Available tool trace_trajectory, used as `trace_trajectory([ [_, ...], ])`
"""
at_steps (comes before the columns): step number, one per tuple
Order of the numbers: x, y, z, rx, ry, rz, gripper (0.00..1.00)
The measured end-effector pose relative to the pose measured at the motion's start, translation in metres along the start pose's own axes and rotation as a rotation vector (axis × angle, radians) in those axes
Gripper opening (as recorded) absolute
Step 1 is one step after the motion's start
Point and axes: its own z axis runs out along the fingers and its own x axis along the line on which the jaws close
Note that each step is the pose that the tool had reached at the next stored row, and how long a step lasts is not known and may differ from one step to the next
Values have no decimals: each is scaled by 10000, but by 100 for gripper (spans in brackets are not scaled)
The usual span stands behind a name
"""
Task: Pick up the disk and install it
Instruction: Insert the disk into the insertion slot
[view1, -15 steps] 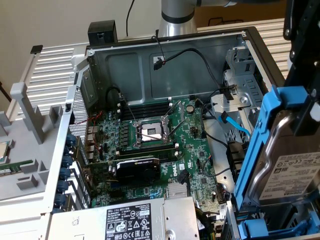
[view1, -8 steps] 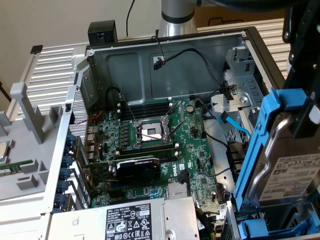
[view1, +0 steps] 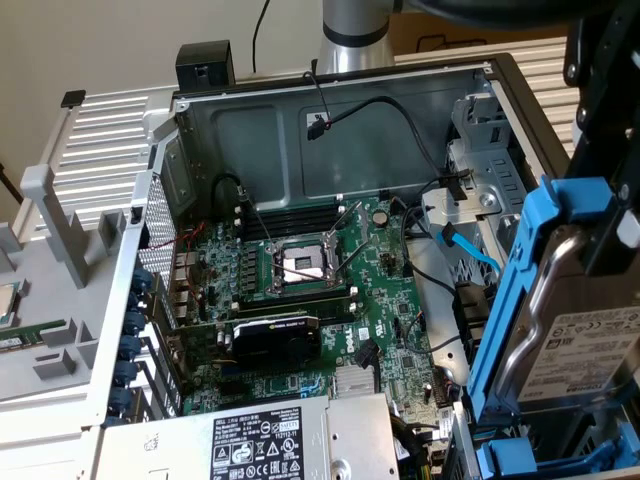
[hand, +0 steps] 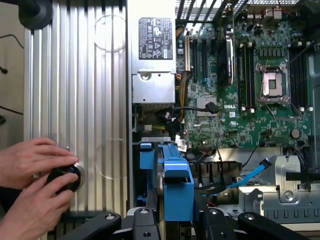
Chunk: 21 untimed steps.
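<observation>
A black pincer (hand: 175, 222) pinches the flat silver hard drive with blue plastic rails (view1: 575, 350), tilted, at the exterior view's right of an open grey metal computer case (view1: 300, 130).

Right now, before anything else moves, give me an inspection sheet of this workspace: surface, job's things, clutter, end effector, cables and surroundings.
Surface: ribbed metal table, with the open computer case lying on it.
Job's things: the disk, framed by blue rails, is held tilted at the exterior view's right, near the drive cage; not seated.
Clutter: power supply, graphics card and motherboard inside the case.
Grippers: end effector closed on the disk's blue rails.
Cables: blue cable by the drive cage; black cable loose along the case wall.
Surroundings: a person's hands on a black knob on the table.
</observation>
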Motion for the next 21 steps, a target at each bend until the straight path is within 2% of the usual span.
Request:
trace_trajectory([
  [9,-5,19,11,85,-3,-4,37],
  [21,-14,32,40,89,-3,-4,37],
])
